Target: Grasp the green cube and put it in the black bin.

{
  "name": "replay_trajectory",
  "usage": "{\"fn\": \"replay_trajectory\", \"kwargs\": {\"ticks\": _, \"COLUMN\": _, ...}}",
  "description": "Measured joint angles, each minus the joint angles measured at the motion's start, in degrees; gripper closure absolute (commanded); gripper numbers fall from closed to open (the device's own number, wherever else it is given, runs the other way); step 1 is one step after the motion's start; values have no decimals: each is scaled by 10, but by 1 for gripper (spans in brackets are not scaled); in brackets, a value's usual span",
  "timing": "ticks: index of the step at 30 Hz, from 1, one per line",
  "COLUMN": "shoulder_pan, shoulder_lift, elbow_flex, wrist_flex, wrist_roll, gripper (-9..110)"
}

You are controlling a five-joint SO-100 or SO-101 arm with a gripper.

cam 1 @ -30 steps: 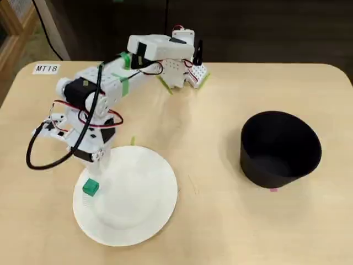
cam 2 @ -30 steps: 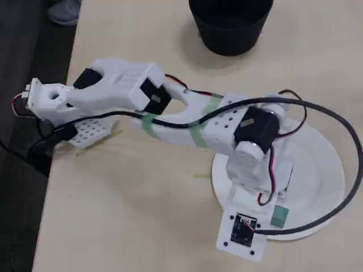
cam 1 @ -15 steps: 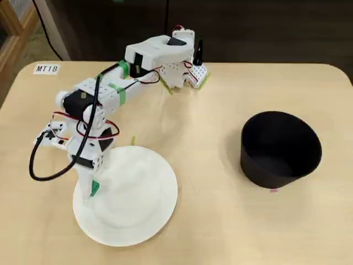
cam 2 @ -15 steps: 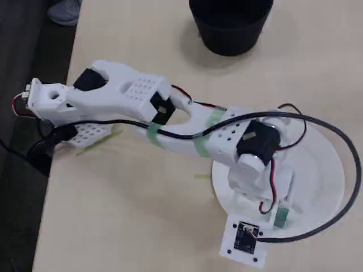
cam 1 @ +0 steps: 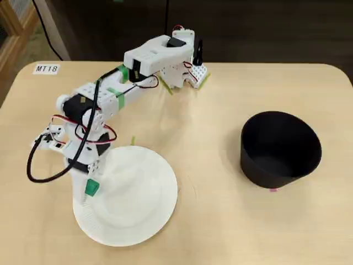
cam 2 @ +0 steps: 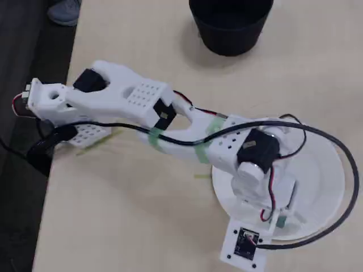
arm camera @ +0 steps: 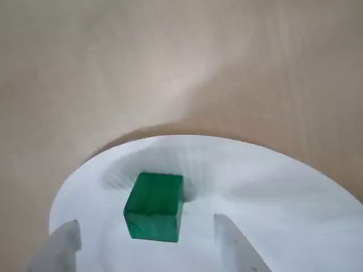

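The green cube [cam 1: 91,187] sits on the left rim area of the white plate [cam 1: 143,210]. My gripper [cam 1: 88,183] reaches down over it from the left. In the wrist view the green cube [arm camera: 154,207] rests on the ribbed white plate [arm camera: 272,187], between my two white fingers [arm camera: 62,246], with a gap on each side; the gripper [arm camera: 146,224] is open. In the fixed view with the bin at its top edge, the wrist hides most of the cube. The black bin [cam 1: 280,149] stands upright and apart, far right of the plate, and shows again as the black bin [cam 2: 229,22].
The arm's base [cam 1: 185,72] stands at the table's far edge. A black cable [cam 1: 38,171] loops out left of the wrist. A label reading MT18 [cam 1: 46,69] is stuck at the far left corner. Bare tabletop lies between plate and bin.
The arm stretched and lowered, bringing the gripper down around the cube at the plate's left rim. The cube, plate and bin have stayed put.
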Motion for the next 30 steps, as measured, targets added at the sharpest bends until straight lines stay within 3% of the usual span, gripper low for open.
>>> {"fn": "replay_trajectory", "kwargs": {"ticks": 14, "shoulder_pan": -6, "shoulder_lift": -11, "elbow_flex": -4, "wrist_flex": -49, "wrist_roll": 32, "gripper": 101}}
{"fn": "replay_trajectory", "kwargs": {"ticks": 23, "shoulder_pan": -13, "shoulder_lift": -14, "elbow_flex": -7, "wrist_flex": -59, "wrist_roll": 38, "gripper": 102}}
{"fn": "replay_trajectory", "kwargs": {"ticks": 30, "shoulder_pan": -33, "shoulder_lift": 46, "elbow_flex": -1, "wrist_flex": 33, "wrist_roll": 57, "gripper": 102}}
